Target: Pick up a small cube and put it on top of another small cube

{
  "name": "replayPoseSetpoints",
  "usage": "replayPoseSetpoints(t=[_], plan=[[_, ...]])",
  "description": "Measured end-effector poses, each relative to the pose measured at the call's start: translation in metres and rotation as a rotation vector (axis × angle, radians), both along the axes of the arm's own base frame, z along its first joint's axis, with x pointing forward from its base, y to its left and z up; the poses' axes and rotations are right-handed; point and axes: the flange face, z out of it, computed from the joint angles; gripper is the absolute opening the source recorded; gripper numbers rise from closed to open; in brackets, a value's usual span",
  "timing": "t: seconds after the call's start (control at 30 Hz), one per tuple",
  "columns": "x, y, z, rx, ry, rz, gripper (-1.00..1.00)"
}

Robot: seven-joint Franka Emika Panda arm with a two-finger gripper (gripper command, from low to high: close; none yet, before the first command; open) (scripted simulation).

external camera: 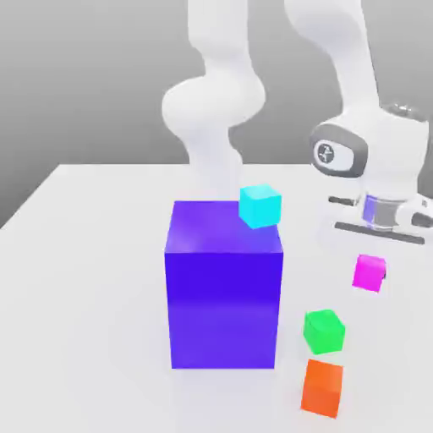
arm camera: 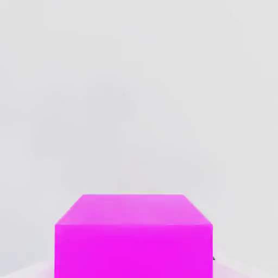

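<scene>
Exterior view: magenta cube (external camera: pixel 369 272) on table (external camera: pixel 84 279), below the gripper (external camera: pixel 378 230), near green cube (external camera: pixel 324 331). Gripper opening: cannot tell. Likely light, rigid, smooth; grasp opposite flat sides at mid-height.

From my station, the arm (external camera: pixel 355 76) ran off the exterior view's upper edge, so I could not follow its upper links. The big blue-purple block (external camera: pixel 224 287) hid the foot of the arm's base column behind it. In the hand view, the magenta cube (arm camera: pixel 133 239) was cut off by the frame's edge, its lower part unseen.
</scene>
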Motion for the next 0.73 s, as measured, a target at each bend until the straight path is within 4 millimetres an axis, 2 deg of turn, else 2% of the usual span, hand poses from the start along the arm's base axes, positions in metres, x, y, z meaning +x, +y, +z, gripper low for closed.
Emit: replayPoseSetpoints(t=[0.33, 0.43, 0.6, 0.63, 0.73], plan=[[0.051, -0.067, 0.032, 0.002, 0.004, -0.548, -1.0], [0.056, -0.071, 0.02, 0.007, 0.008, -0.593, -1.0], [0.057, -0.072, -0.018, 0.007, 0.008, -0.599, -1.0], [0.056, -0.073, -0.026, 0.005, 0.007, -0.601, 1.0], [0.056, -0.073, -0.026, 0.005, 0.007, -0.601, 1.0]])
